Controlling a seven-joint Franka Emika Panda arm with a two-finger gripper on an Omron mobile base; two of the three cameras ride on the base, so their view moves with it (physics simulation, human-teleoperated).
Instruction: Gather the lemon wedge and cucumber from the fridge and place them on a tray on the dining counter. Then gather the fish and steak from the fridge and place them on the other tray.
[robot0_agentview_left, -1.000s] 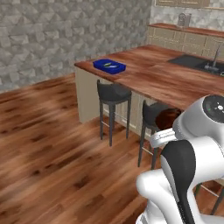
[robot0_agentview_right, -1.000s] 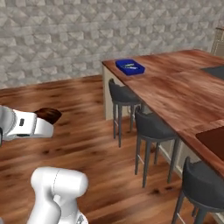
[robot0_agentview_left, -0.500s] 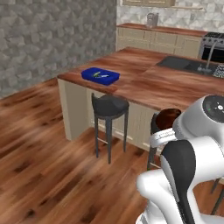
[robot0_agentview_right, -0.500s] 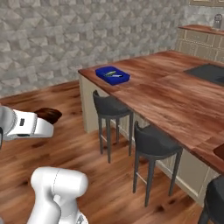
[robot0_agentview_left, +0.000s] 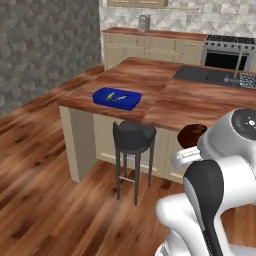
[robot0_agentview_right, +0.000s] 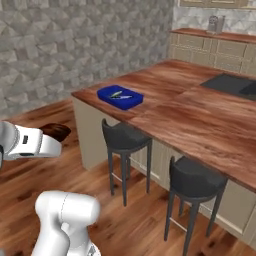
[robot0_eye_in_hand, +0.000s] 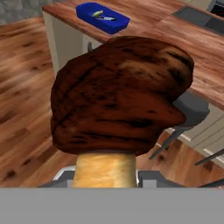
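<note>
As the view shifted, blue tray (robot0_agentview_left: 117, 97) looms nearer.

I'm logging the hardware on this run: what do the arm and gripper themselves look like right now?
The arm is glossy white with rounded, bulbous link shells and dark charcoal bands at the joints; one joint ends in a round grey cap with faint markings. The gripper has a boxy white body with a thin dark seam. No cables are visible.
</note>
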